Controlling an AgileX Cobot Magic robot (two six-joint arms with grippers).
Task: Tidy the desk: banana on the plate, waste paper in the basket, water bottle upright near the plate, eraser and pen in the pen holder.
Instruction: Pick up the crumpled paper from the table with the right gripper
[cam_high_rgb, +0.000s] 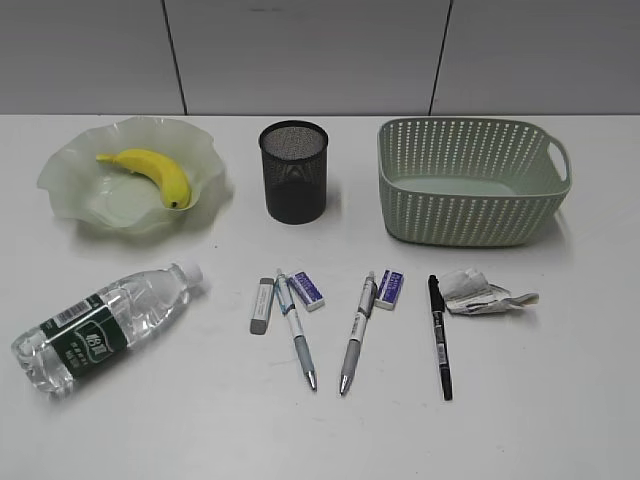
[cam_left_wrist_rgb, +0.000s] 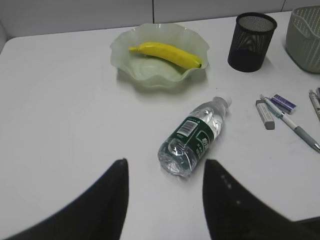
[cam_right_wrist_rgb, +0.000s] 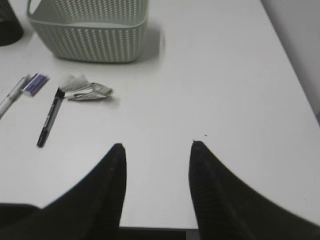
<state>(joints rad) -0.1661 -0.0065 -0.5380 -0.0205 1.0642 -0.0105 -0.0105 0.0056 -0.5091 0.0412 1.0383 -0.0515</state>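
The water bottle (cam_left_wrist_rgb: 196, 137) lies on its side just beyond the left tool (cam_left_wrist_rgb: 165, 165), whose jaws are spread and empty. The right tool (cam_right_wrist_rgb: 156, 146) is spread too, with the waste paper (cam_right_wrist_rgb: 85, 89) well beyond it.

Bright even light, soft short shadows; wrist views slightly blurred.

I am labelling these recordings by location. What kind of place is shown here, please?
Probably a staged desk in a lab or office, not a home. A bare white desk stands against a plain grey panelled wall, and pens, erasers and a pen holder are laid out in tidy rows.
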